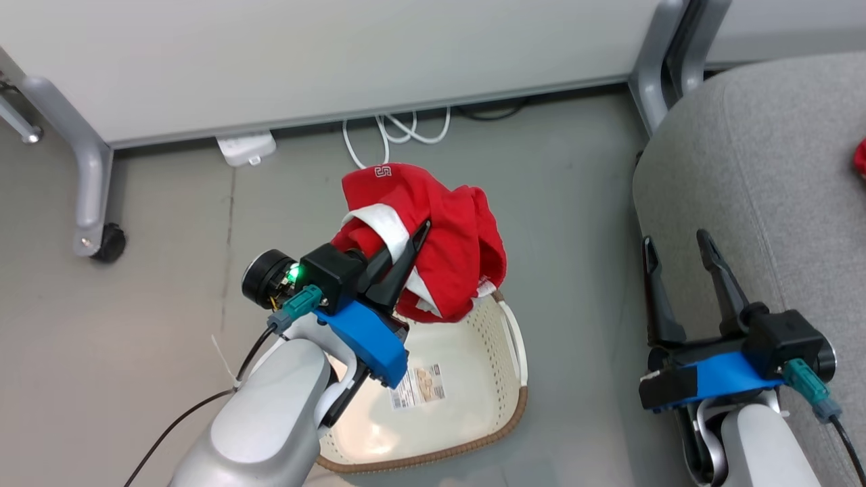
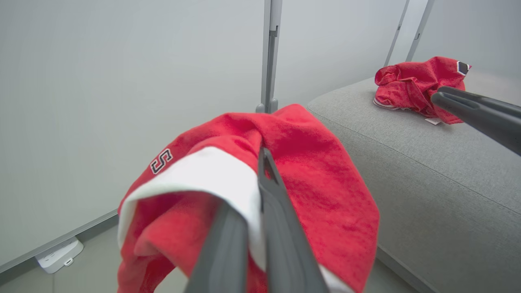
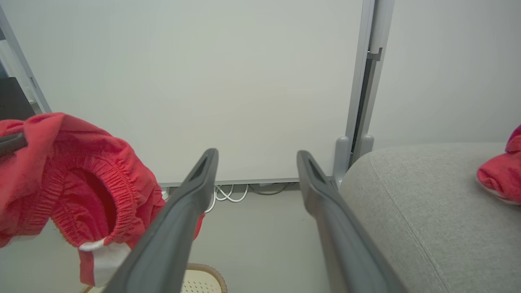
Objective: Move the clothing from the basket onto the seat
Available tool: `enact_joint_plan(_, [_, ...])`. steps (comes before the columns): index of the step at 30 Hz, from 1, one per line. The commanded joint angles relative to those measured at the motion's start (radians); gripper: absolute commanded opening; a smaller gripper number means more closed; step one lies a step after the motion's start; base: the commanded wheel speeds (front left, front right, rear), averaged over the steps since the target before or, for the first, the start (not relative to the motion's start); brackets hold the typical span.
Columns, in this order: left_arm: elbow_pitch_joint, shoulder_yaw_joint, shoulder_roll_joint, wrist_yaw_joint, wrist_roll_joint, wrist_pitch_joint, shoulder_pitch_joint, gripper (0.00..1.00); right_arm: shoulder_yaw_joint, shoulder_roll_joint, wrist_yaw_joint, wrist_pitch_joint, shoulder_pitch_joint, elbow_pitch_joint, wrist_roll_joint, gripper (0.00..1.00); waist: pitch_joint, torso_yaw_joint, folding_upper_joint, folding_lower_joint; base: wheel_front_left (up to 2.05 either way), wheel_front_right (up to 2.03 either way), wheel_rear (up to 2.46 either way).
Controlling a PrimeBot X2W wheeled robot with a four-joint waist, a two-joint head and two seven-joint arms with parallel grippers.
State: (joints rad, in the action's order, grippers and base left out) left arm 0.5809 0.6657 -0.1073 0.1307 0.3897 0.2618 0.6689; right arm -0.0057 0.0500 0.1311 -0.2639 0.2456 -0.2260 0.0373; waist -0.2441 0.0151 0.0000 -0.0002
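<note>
You have the left gripper [image 1: 419, 237] pinching a red garment [image 1: 453, 230] with a white stripe. The garment hangs bunched over the far rim of the basket [image 1: 517, 406]. The basket stands on the floor [image 1: 169, 237] to the left of the sofa [image 1: 758, 155], with a paper label [image 1: 418, 385] showing on its base. Your right gripper [image 1: 676, 240] is spread, holds nothing, and sits just beside the sofa's edge. A second red garment [image 2: 411, 85] lies crumpled on the sofa seat.
</note>
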Motion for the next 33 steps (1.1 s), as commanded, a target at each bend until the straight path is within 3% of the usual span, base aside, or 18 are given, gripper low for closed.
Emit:
enact_joint_plan(1, [-0.008,-0.001,0.0,-0.001,-0.009,0.005,-0.018,0.0,0.004,0.001,-0.001,-0.001,-0.021,-0.005,0.008,1.0,0.051,0.018,0.0,0.0002,0.0,0.0,0.0])
enact_joint_plan(19, [-0.036,0.043,0.011,-0.001,-0.014,0.005,-0.048,0.0,0.023,0.001,-0.001,-0.001,-0.136,-0.025,0.023,1.0,0.215,0.053,0.0,0.0002,0.0,0.0,0.0])
enact_joint_plan(33, [-0.041,0.055,0.009,-0.002,-0.013,0.005,-0.052,0.0,0.07,0.002,-0.001,-0.001,-0.122,-0.009,0.008,1.0,0.229,0.063,0.0,0.0002,0.0,0.0,0.0])
